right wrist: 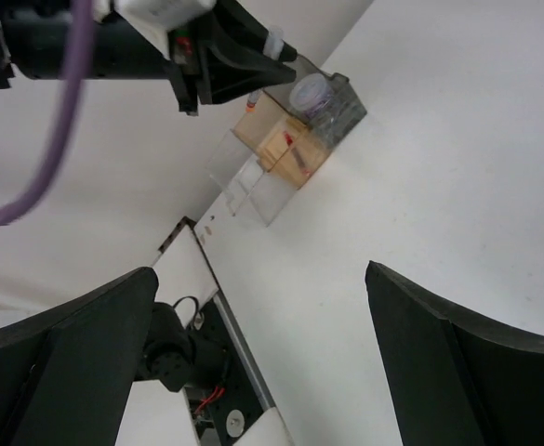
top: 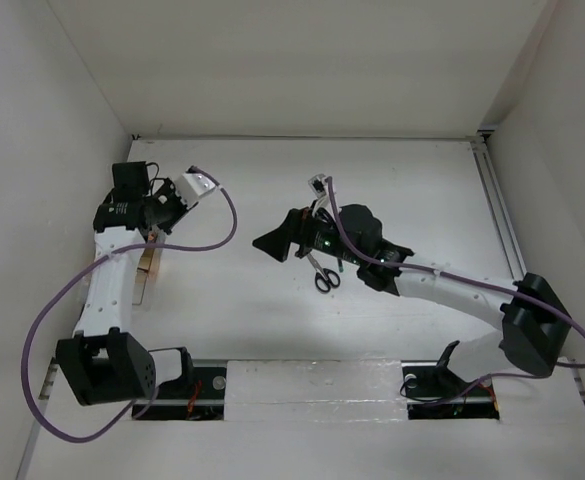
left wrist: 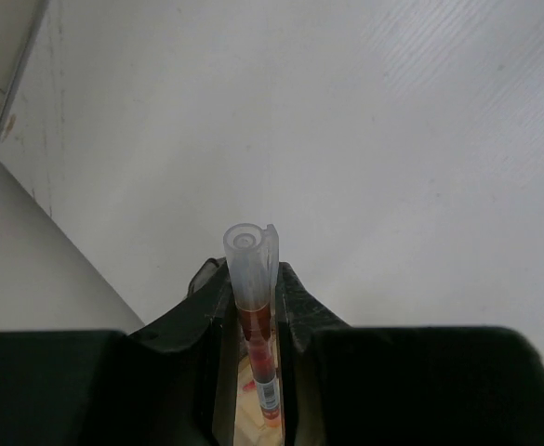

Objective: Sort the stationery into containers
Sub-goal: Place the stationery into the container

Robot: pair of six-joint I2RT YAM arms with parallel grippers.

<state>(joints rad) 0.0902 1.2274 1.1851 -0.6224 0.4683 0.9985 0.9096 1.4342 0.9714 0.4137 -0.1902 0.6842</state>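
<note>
Pen (left wrist: 251, 279), red body, pinched btwn L gripper (left wrist: 253, 290) jaws, cap past tips; R gripper (right wrist: 260, 269) jaws spread, empty, 1 scissors (top: 324, 276) near; 3 boxes (right wrist: 253, 132), 1 roll (right wrist: 311, 91) in grey one.

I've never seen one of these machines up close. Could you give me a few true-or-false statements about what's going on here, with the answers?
1. The left fingers are closed on a pen. True.
2. The right fingers are gripping the scissors. False: those fingers are spread with nothing between them, and the scissors lie on the table.
3. The roll sits in the grey box. True.
4. The clear box is packed with pens. False: no pens show in it.
</note>
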